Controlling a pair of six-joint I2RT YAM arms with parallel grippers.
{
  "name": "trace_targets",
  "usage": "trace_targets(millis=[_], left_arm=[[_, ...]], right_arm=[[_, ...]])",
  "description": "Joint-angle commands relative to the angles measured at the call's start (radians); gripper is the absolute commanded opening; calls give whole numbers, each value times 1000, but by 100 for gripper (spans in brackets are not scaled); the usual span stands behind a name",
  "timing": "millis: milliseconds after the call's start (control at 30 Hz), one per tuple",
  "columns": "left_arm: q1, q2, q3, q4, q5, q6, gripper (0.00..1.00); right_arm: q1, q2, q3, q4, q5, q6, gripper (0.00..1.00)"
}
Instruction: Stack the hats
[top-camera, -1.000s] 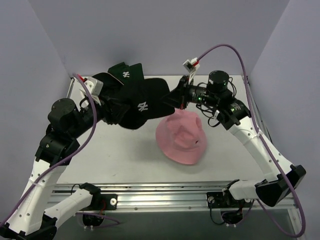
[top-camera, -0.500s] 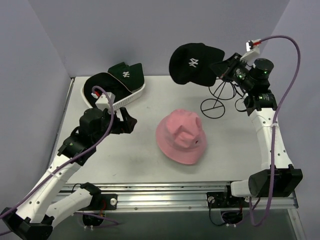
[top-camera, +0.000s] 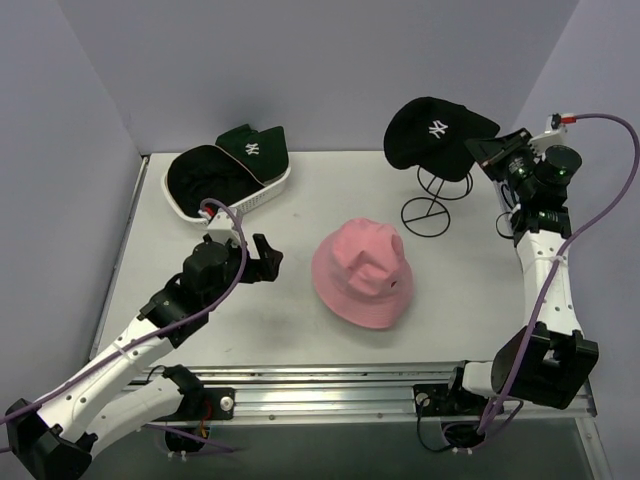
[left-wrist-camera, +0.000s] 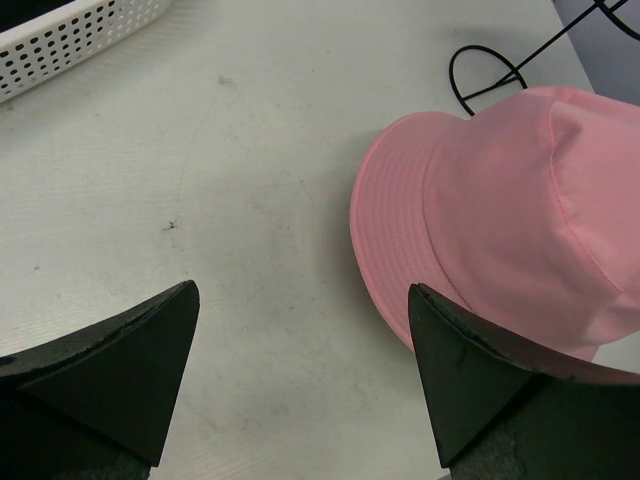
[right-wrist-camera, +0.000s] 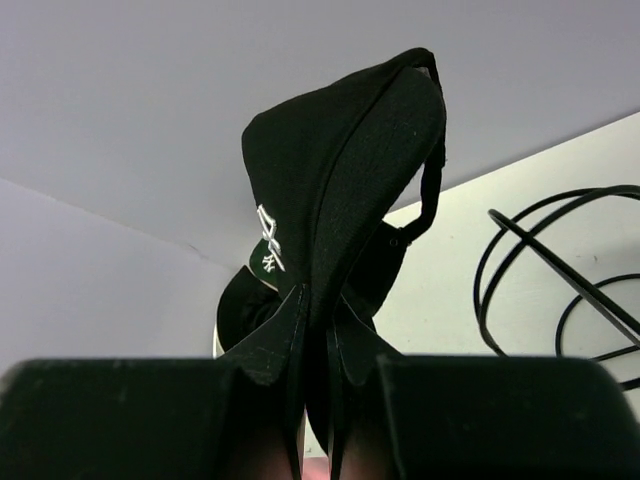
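With the right gripper (top-camera: 497, 152) clamped on the black fabric baseball cap's (top-camera: 432, 135) edge just above the black wire stand (top-camera: 437, 200), centre the crown before lowering, while the left gripper (top-camera: 262, 258), jaws apart, hovers beside the pink fabric bucket hat (top-camera: 362, 272).

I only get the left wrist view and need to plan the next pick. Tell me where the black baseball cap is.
Observer: The black fabric baseball cap is at the far right, over the black wire stand. I cannot tell whether it touches the stand.
Operator: Report what holds it.
Observer: The right gripper is shut on the cap's edge.
Operator: Now locate the other cap.
Observer: The dark green fabric baseball cap sits in the white plastic mesh basket at the far left.
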Motion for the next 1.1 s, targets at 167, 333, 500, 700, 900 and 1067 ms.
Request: trace_targets(millis=[167, 333, 500, 700, 900, 1067], left_arm=[[-72, -81, -92, 158, -166, 72, 94], [-108, -118, -106, 166, -191, 111, 94], [-128, -94, -101, 166, -208, 118, 94], [-141, -91, -93, 165, -222, 127, 94], [-145, -101, -101, 169, -228, 133, 94], [-147, -100, -98, 165, -240, 138, 94]], right_arm=[[-101, -53, -114, 232, -29, 83, 0], [-161, -48, -221, 348, -63, 164, 0], [-186, -70, -284, 335, -29, 123, 0], [-235, -73, -434, 445, -40, 167, 0], [-282, -32, -577, 595, -75, 209, 0], [-293, -1, -647, 680, -75, 218, 0]])
